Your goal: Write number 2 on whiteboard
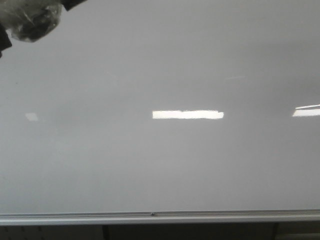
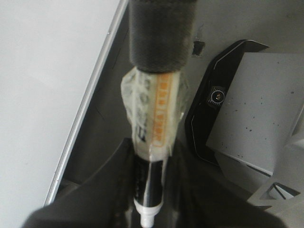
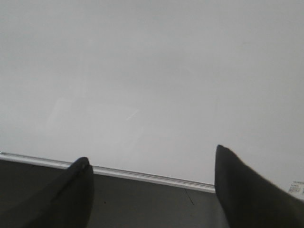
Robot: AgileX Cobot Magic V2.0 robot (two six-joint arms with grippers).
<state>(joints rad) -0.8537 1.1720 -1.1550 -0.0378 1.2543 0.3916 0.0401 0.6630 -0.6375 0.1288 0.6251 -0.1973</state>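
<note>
I see no number 2 anywhere yet: the whiteboard (image 1: pixel 160 165) fills the front view, bare and glossy apart from bright strips of reflected light, with its silver rail (image 1: pixel 160 216) running along the near edge. The tool for the job is a marker (image 2: pixel 153 142) wrapped in clear tape, and it sits in my left claw (image 2: pixel 147 199), which is closed snugly on the marker's barrel, with a dark foam sleeve (image 2: pixel 161 33) over the far end. The marker's long axis runs straight out between the fingers; I judge the white end near the fingers to be the tip, though it is too blurred to be sure. In the left wrist view the board lies off to one side with its rail passing beside the marker, so I judge the marker is not touching the surface. In the front view a dark, tape-wrapped lump (image 1: pixel 32 20) shows only at the upper left corner, probably that same arm. My right claw (image 3: pixel 152 190) is wide open and empty, hanging over the board's near edge. The left arm is the one to move: the blank middle of the board lies to its right and nearer me.
</note>
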